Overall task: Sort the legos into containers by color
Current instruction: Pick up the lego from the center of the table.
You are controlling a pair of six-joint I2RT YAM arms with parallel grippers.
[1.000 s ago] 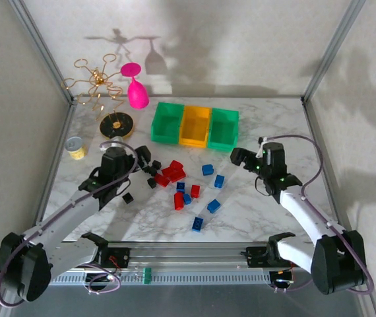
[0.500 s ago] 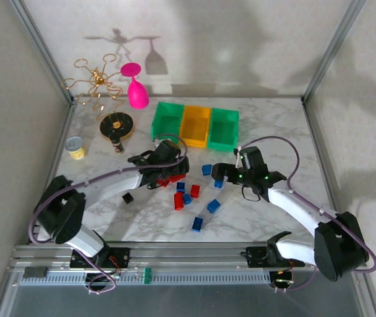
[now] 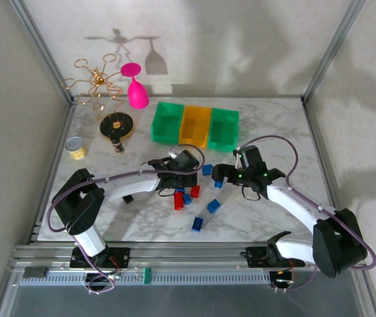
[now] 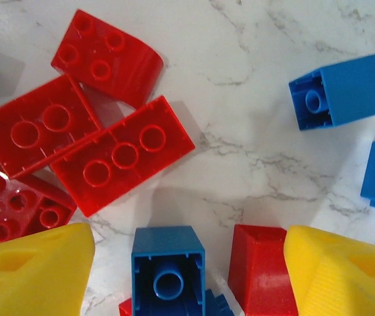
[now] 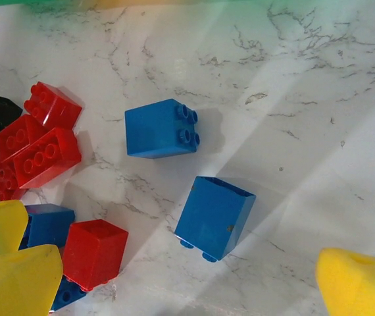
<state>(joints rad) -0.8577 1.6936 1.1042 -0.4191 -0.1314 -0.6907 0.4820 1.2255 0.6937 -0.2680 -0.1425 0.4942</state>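
The left claw [image 4: 191, 263] hangs low over the heap with its jaws apart and nothing clamped. A blue brick [image 4: 168, 273] lies between its yellow fingers [image 4: 33, 276], hollow side up, with bare table [image 4: 273, 164] showing between it and the nearer finger. A red brick [image 4: 260, 270] lies beside it, hard against the other finger. Just ahead of the claw lies a cluster of flat red bricks [image 4: 122, 155], some overlapping.

The right claw [image 5: 187, 276] stands wide and holds nothing. A second blue brick [image 5: 214, 216] lies tilted on the marble just ahead of the gap between its fingers, and a third blue brick [image 5: 161, 128] lies further ahead, on its side. The row of three bins [image 3: 194, 140] stands well beyond both claws, at the far side of the table.

These bricks look like hard moulded plastic, so they are probably very light, quite stiff and not easily harmed. Their glossy walls are likely slippery, and a squeeze on a corner or on the studs would probably shoot one out sideways. The safest hold is across two flat opposite walls, with the pads square to them and low on the brick.

For the left claw the worry is the red neighbour: closing here may trap both colours together, or push the blue one askew
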